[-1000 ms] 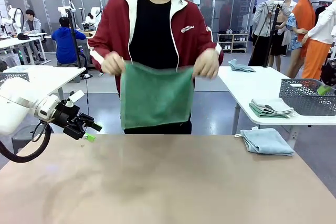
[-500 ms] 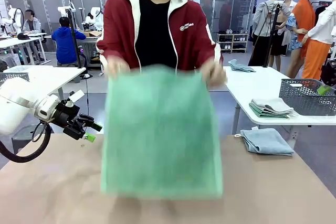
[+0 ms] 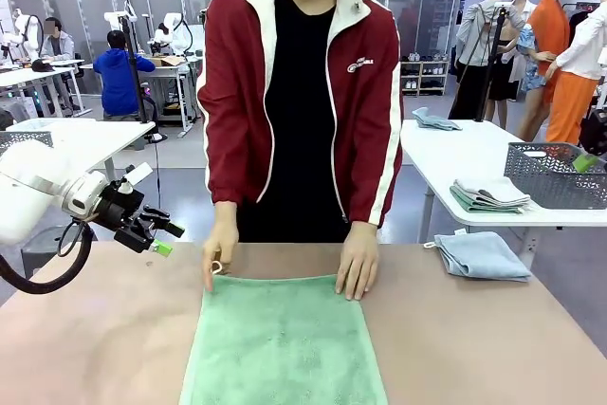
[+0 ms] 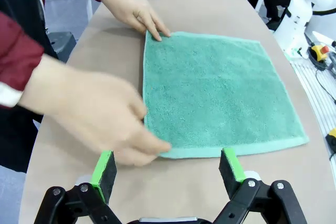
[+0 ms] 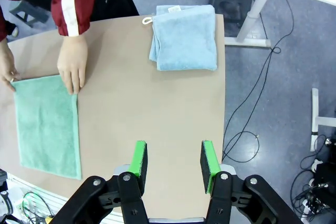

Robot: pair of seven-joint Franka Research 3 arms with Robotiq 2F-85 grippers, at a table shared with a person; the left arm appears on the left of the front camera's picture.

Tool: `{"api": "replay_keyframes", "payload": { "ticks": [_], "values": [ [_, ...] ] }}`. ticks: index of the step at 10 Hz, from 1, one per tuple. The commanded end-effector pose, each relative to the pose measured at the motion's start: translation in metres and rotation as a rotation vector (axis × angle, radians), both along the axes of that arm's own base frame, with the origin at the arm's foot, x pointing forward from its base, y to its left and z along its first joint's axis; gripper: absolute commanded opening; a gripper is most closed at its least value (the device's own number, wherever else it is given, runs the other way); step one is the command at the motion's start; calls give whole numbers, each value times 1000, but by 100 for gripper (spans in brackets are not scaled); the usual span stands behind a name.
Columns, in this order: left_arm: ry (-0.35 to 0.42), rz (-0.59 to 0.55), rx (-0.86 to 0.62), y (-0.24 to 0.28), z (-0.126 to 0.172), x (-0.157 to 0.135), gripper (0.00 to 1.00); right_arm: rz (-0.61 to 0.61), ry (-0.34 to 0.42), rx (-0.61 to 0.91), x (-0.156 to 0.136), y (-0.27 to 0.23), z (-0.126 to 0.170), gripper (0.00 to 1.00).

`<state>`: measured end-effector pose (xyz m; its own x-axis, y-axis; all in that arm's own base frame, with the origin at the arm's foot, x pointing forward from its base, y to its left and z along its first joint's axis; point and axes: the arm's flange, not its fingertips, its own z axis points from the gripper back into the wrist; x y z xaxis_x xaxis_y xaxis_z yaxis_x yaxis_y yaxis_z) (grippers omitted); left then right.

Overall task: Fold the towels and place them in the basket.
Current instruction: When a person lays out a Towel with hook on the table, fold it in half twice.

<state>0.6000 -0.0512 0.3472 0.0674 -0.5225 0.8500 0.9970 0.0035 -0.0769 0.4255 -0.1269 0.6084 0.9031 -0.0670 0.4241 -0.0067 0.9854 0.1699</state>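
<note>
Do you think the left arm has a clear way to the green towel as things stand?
Likely not quite: the person's hand sits on a corner of the green towel just before the open left tool.

Lab: white worktables (image 3: 474, 154), seated workers (image 3: 116, 73) (open hall).

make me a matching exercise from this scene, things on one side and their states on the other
Things: 1 green towel; 2 light blue towel; 3 left gripper; 4 right gripper
States: a folded, far right of table; b jaws wide open, empty; c spread flat; d jaws partly open, empty
Pairs: 1-c, 2-a, 3-b, 4-d
</note>
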Motion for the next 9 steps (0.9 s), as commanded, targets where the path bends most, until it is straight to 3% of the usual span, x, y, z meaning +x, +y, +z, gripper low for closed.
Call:
{"api": "replay_keyframes", "payload": {
  "ticks": [1,9],
  "values": [
    [0,-5,1,0,0,0,100,-18,-7,3,3,1,1,53],
    [0,-5,1,0,0,0,100,-18,-7,3,3,1,1,53]
  ]
}}
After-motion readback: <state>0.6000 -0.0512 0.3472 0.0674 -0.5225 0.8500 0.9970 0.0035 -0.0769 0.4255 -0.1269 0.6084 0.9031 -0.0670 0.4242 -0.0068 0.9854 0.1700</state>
